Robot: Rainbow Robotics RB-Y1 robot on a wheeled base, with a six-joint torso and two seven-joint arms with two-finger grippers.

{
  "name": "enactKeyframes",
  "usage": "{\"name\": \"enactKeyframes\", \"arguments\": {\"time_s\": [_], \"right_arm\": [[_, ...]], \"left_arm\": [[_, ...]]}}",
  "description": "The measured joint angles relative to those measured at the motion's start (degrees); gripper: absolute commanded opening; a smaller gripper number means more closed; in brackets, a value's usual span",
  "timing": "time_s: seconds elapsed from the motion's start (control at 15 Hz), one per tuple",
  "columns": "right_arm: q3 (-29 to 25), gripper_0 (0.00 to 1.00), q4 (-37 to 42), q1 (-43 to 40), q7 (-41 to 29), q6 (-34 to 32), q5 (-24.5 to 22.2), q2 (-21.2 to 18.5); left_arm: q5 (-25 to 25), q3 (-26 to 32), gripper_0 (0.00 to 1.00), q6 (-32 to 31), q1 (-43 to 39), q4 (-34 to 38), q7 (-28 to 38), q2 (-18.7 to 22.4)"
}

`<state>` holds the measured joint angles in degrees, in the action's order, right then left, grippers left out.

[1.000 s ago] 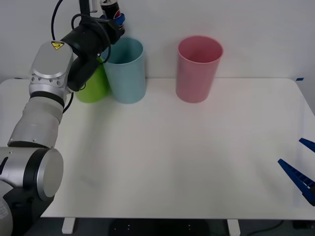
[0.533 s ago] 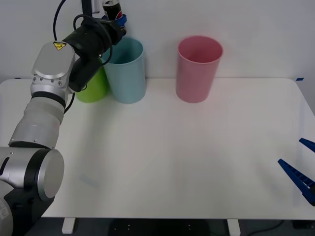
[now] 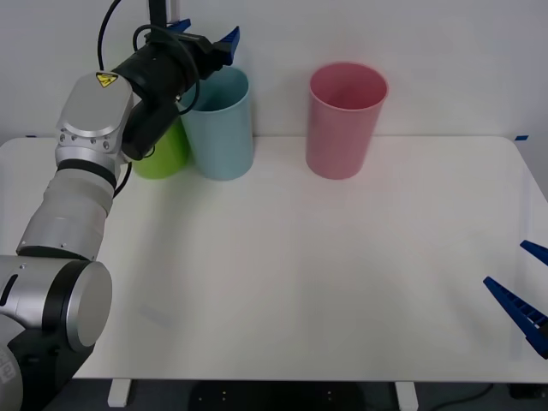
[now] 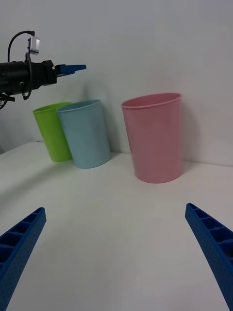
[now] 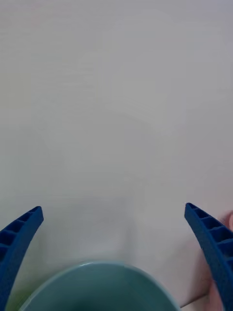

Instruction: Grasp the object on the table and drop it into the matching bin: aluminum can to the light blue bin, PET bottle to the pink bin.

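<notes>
My left gripper (image 3: pixel 205 32) hangs open just above the rim of the light blue bin (image 3: pixel 221 128), with nothing between its fingers. In the left wrist view its gripper (image 5: pixel 112 210) is spread wide over the bin's rim (image 5: pixel 97 272). The aluminum can is hidden. The pink bin (image 3: pixel 342 128) stands to the right of the blue one on the white table (image 3: pixel 300 274). My right gripper (image 3: pixel 505 263) waits open and empty well above the table's right edge; in its wrist view it (image 4: pixel 115 209) faces the light blue bin (image 4: pixel 87 136) and the pink bin (image 4: pixel 155 141).
A lime green bin (image 3: pixel 161 152) stands touching the light blue one on its left, partly behind my left arm. A white wall runs close behind all three bins. The white tabletop stretches bare from the bins to the front edge.
The can that my left gripper held above the light blue bin is gone from its fingers, which have opened. The arm has stayed over the bin and the right arm has not moved.
</notes>
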<state>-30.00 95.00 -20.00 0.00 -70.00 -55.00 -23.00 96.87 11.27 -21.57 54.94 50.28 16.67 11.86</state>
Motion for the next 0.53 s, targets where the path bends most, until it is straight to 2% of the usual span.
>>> {"name": "enactKeyframes", "arguments": {"time_s": [0.53], "right_arm": [[0.00, 1.00, 0.00, 0.00, 0.00, 0.00, 0.00, 0.00]], "left_arm": [[-2.25, 0.21, 1.00, -0.07, -0.54, 0.07, -0.53, 0.29]]}}
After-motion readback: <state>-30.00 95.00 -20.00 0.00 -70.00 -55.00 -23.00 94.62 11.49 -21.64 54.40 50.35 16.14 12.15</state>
